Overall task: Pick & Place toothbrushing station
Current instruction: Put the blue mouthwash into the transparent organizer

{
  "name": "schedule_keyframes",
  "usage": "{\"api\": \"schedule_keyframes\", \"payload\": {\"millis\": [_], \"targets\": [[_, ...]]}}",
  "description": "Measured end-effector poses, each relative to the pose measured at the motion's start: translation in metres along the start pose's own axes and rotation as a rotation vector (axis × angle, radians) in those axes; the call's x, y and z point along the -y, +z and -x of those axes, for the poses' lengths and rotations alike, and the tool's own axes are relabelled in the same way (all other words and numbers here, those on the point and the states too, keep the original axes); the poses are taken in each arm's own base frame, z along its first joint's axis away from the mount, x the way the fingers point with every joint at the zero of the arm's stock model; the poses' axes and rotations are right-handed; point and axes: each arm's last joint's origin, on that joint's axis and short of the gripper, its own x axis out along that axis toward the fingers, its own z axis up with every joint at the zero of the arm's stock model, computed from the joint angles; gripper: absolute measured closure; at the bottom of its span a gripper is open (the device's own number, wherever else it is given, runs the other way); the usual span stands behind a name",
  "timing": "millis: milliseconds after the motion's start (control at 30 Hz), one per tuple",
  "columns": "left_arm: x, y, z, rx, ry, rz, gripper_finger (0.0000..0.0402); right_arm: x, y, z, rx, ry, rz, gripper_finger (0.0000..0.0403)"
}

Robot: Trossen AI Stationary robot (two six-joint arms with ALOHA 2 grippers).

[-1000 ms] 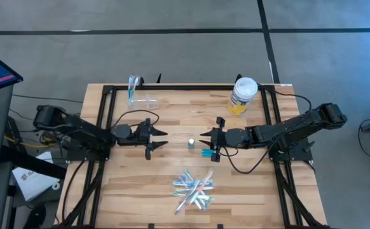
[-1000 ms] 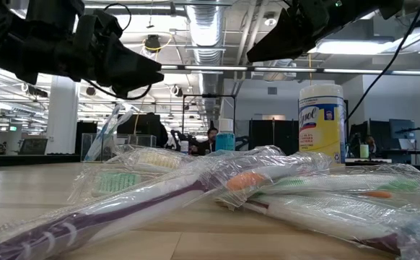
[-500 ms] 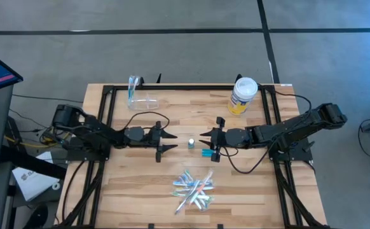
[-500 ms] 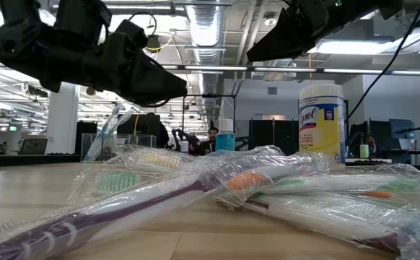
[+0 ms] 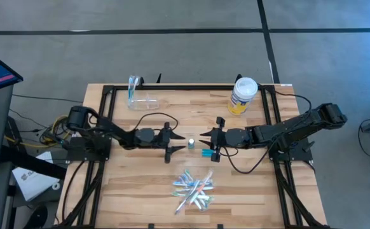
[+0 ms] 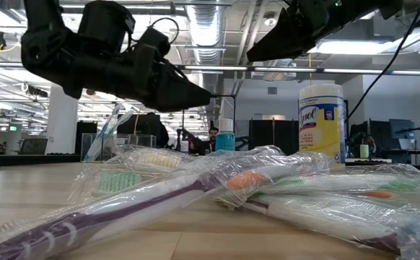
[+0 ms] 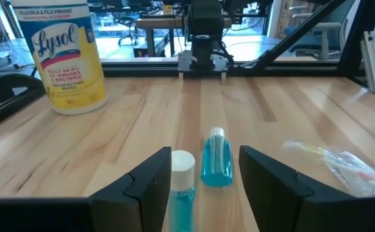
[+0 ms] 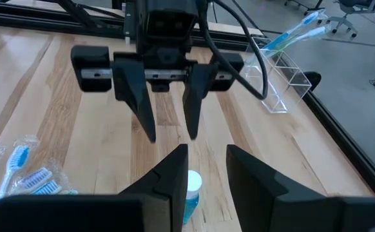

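1. While nothing is yet gripped, the step in hand looks like an approach to the first pick; nearest the table's front edge lies the wrapped toothbrushes (image 5: 193, 189) pile, untouched.
2. At mid-table stands the bottle (image 5: 191, 142), upright, white-capped, between the two grippers; the tube (image 5: 207, 153) lies flat just right of it, a little nearer.
3. On the left, the left gripper (image 5: 176, 145) has its fingers spread and empty, tips just beside the bottle; its wrist view shows the bottle (image 7: 182, 187) close by one finger and the tube (image 7: 216, 161) ahead in the gap.
4. On the right, the right gripper (image 5: 204, 140) faces it, fingers parted and holding nothing, tips near the bottle (image 8: 189, 191).
5. At the far left corner sits the clear cup (image 5: 143, 100) with two brushes (image 5: 133, 88) in it; at the far right stands the jar (image 5: 242, 95).
6. Next, I judge, one gripper must centre on the bottle or tube before closing; the bottle could tip if nudged.
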Motion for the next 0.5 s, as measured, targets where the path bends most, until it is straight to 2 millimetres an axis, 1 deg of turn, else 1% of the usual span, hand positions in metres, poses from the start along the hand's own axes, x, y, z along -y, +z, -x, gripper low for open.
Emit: {"api": "schedule_keyframes", "payload": {"millis": [300, 500], "targets": [[-0.005, -0.005, -0.019, -0.014, 0.025, 0.002, 0.0224, 0.000, 0.000, 0.000, 0.000, 0.000, 0.000, 0.0306], [-0.010, -0.011, -0.026, -0.035, 0.041, 0.006, 0.0224, 0.000, 0.000, 0.000, 0.000, 0.000, 0.000, 0.0306]]}}
